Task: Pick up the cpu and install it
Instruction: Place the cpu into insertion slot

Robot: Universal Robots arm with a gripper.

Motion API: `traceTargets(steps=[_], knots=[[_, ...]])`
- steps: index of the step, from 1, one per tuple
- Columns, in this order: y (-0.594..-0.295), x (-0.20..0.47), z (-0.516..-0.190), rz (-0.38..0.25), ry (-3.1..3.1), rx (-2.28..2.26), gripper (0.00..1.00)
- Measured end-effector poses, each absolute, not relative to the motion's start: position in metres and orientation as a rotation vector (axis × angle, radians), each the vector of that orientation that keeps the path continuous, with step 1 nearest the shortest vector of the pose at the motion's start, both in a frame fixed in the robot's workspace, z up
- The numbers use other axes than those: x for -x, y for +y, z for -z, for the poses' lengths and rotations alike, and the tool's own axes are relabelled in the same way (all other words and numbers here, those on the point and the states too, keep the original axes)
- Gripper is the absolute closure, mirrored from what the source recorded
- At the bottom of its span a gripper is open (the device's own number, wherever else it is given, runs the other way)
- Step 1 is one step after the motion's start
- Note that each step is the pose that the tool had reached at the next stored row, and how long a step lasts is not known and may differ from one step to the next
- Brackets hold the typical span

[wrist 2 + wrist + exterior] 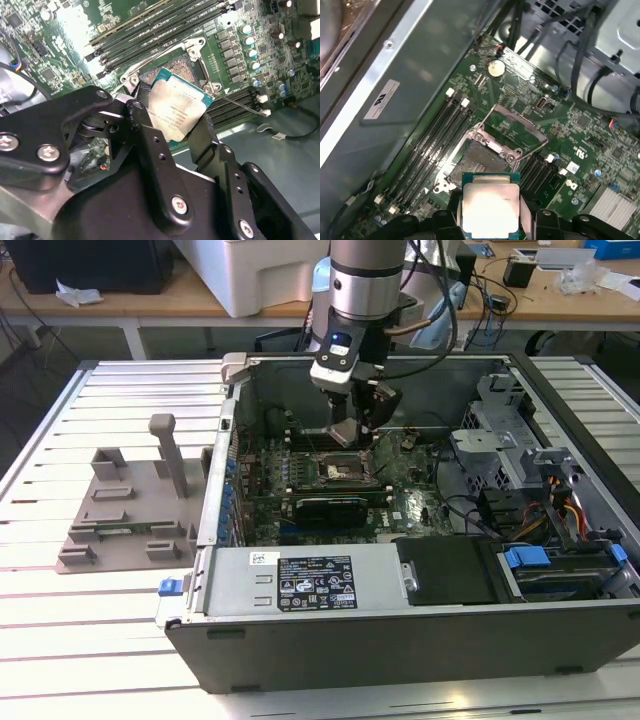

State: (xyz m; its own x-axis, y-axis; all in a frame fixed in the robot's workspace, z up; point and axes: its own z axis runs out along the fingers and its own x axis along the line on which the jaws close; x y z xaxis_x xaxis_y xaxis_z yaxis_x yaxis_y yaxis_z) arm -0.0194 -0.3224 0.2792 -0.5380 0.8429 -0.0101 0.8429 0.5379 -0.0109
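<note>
On the exterior view's left stands the grey plastic fixture tray with upright posts [120,510], and I see no chip on it. To its right lies the open dark metal computer case [400,640] with the green motherboard [410,508] inside.

My black two-finger gripper [352,435] hangs over the middle of the board, clenched on the cpu [177,112], a small flat square chip with a silvery metal top and a green rim. The fingers [150,145] press on two opposite edges of it. So I judge the picking is done.

The installing is not done. The black metal-framed square socket [475,160] is bare, its silver load frame [512,125] is lifted, and the chip floats above it without touching.

The metal top faces my wrist and the underside faces the board. In the exterior view the chip looks somewhat tilted. It is nearly square, so I cannot name a long axis.
</note>
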Motion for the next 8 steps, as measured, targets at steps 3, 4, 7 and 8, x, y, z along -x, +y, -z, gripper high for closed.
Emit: traceTargets(steps=[3, 4, 7, 8], knots=[[-0.3224, 0.0194, -0.2792, 0.024, 2.715, -1.573, 0.45], [-0.3224, 0.0194, -0.2792, 0.025, 2.701, -1.597, 0.45], [-0.3224, 0.0194, -0.2792, 0.025, 2.672, -1.646, 0.45], [-0.3224, 0.0194, -0.2792, 0.025, 2.665, -1.657, 0.45]])
